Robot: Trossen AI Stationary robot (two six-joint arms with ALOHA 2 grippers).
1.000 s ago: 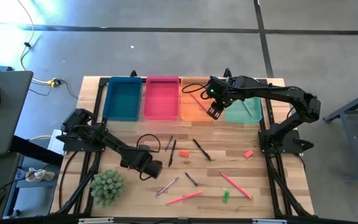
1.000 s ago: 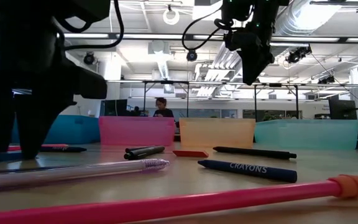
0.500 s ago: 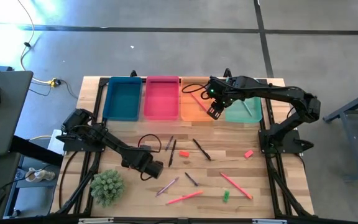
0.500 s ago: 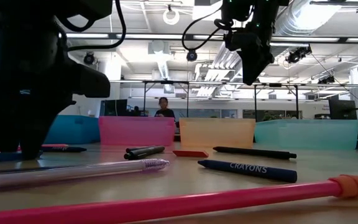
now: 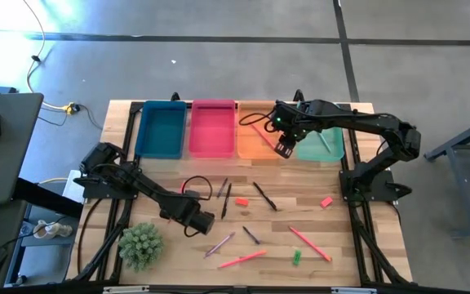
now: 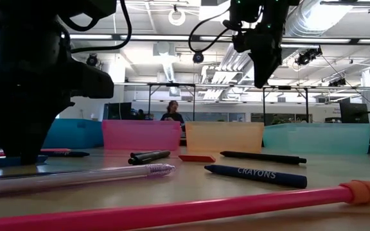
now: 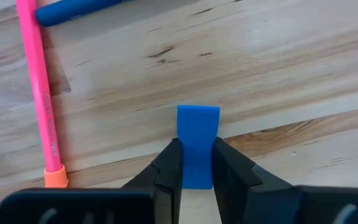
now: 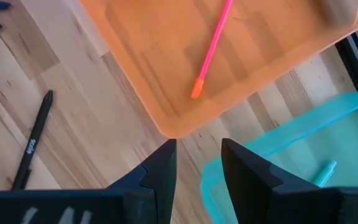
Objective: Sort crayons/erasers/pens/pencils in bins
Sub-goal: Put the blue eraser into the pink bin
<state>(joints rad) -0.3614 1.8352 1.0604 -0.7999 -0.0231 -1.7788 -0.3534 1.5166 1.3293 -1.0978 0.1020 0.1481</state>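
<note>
Item: small blue rectangular eraser block (image 7: 197, 144), flat on the wooden bench (image 7: 278, 68); we had the left gripper (image 7: 196, 163) jaws flanking it, already pinched, for lifting. The right gripper (image 8: 197, 163) hung empty, jaws partly apart, above the orange plastic bin (image 8: 166, 81) and teal-green plastic bin (image 8: 291, 155), likely after delivering.

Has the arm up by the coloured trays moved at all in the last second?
Barely. In the high view the right gripper hangs in the same spot, over the seam between the orange bin and teal bin.

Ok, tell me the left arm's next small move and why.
Probably lift straight up. The left gripper sits at the table with its fingers flanking the blue eraser, which lies flat beside a pink pencil. The right gripper waits over the bins.
</note>
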